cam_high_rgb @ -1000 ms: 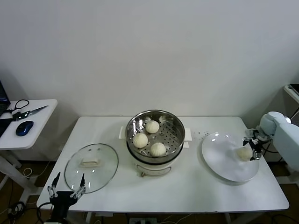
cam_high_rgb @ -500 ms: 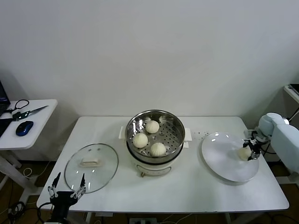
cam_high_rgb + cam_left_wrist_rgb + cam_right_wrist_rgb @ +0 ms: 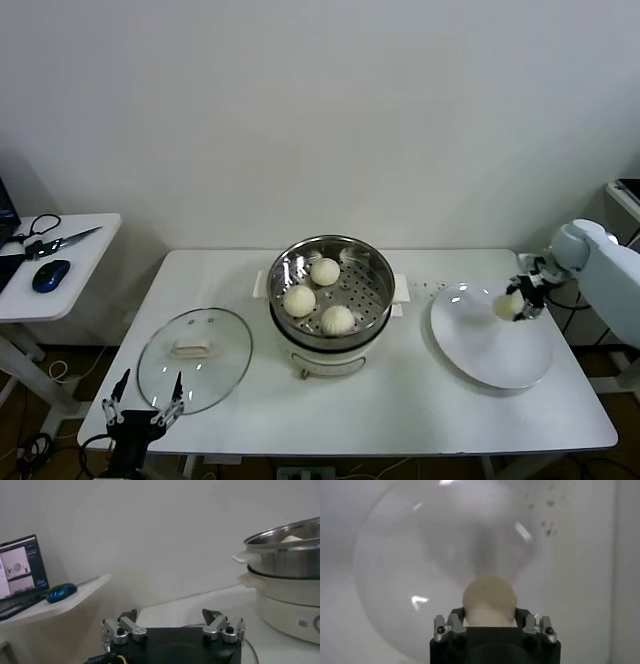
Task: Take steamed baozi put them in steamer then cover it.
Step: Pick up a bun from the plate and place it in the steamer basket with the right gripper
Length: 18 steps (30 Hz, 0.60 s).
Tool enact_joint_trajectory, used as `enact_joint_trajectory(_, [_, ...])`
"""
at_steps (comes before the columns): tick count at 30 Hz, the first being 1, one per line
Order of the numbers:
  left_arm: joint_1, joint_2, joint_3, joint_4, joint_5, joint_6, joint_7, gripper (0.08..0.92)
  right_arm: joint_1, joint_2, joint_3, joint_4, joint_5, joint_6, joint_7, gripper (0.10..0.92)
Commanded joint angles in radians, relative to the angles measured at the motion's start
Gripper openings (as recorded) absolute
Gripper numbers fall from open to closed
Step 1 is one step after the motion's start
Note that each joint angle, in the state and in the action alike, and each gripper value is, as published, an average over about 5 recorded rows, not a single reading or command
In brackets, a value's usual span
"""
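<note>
Step in hand: transfer of the fourth bun. Three buns (image 3: 323, 294) lie on the perforated tray of the steamer (image 3: 333, 300), which stands at table centre. The last bun (image 3: 510, 305) is clamped between the fingers of the right gripper (image 3: 514, 305), raised above the white plate (image 3: 490, 345) at about its 1 o'clock rim. The right wrist view shows the bun (image 3: 489, 599) seated between the closed jaws with the plate (image 3: 395, 580) below it; it appears clear of the plate surface, though the gap cannot be confirmed.

The left gripper (image 3: 140, 412) is parked above the near table edge, at 8 o'clock from the steamer, jaws wide apart and empty. The cover (image 3: 195, 357) lies flat on the table, handle up, at 8 o'clock from the steamer and just beyond that gripper.

Next move, as judged: carry the bun toward 9 o'clock, over the steamer rim, and release it into the free tray space at 3 o'clock of the pot. The grip looks shallow on soft dough; slippage or denting is the risk. Covering follows.

Surface: a white table (image 3: 420, 400), with small dark specks near the plate's 11 o'clock edge.

Room: plain pale wall behind. A side table (image 3: 70, 270) at far 9 o'clock carries a blue mouse (image 3: 51, 275), scissors (image 3: 60, 240) and a laptop (image 3: 20, 575).
</note>
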Motion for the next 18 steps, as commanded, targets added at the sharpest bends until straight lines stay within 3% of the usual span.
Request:
enact_joint_trajectory(1, [0.013,0.002,0.016,-0.007,-0.011,-0.009,0.006,0.823,0.55,0.081,-0.572,0.209,0.586,-0.177,0.01,0.659])
enact_joint_trajectory(12, [0.01,0.005,0.042,-0.03,-0.003,-0.007,0.01,0.823,0.759,0.327,-0.839,0.322,0.918,-0.295,0.098,0.662])
enact_joint_trajectory(18, [-0.001,0.014,0.04,-0.029,-0.01,-0.006,0.015,0.823,0.712,0.443,-0.892,0.351,0.972,-0.349,0.177,0.662])
